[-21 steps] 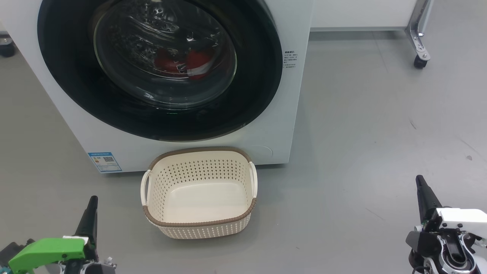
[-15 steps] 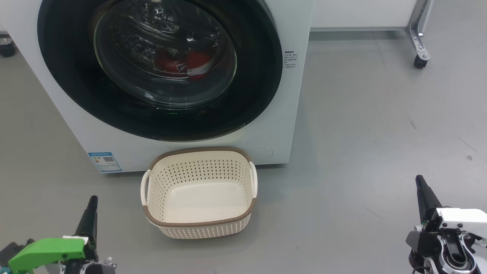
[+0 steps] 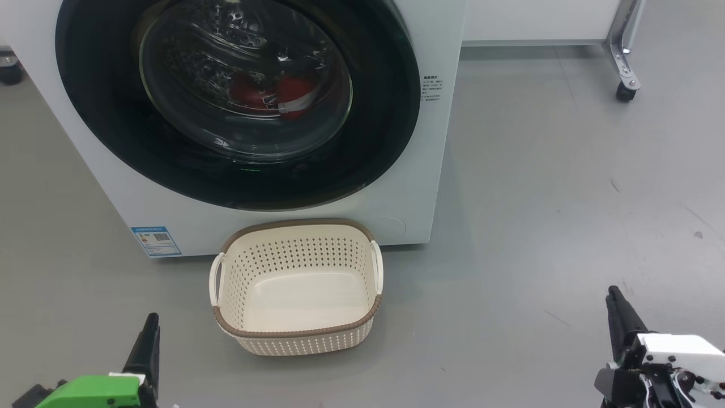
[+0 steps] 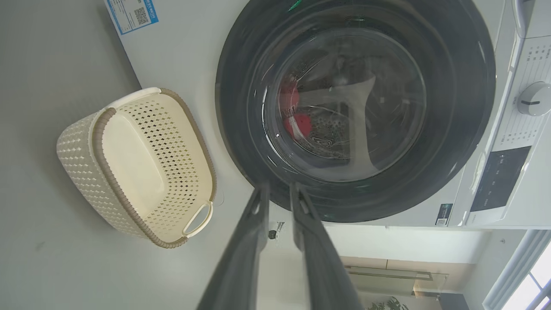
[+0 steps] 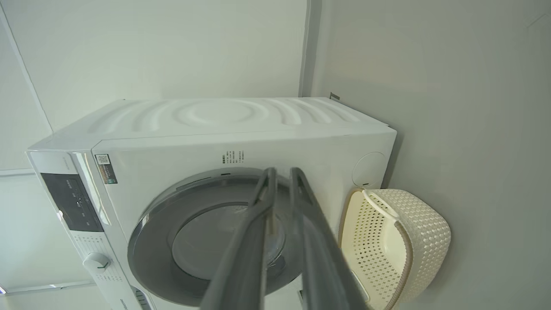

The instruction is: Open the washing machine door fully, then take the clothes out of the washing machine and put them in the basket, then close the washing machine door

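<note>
The washing machine (image 3: 436, 170) stands ahead with its door (image 3: 113, 141) closed, its black rim flat against the white front. Red clothes (image 3: 283, 90) show through the glass bowl, lying in the drum. The cream basket (image 3: 294, 224) sits empty on the floor just in front of the machine. My left gripper (image 3: 150, 326) is low at the left, shut and holding nothing, well short of the basket. Low at the right, my right gripper (image 3: 614, 300) is also shut and empty. In the left wrist view the left gripper (image 4: 280, 189) points at the door's rim (image 4: 452, 129).
A metal frame leg with a caster (image 3: 625, 93) stands at the back right, and another caster (image 3: 10, 73) is at the far left. Grey floor (image 3: 555, 198) spreads to the right of the machine. The control panel knob (image 4: 531, 99) sits beside the door.
Both grippers have drawn back toward the bottom edge of the head view. The machine, the door and the basket have not moved.
</note>
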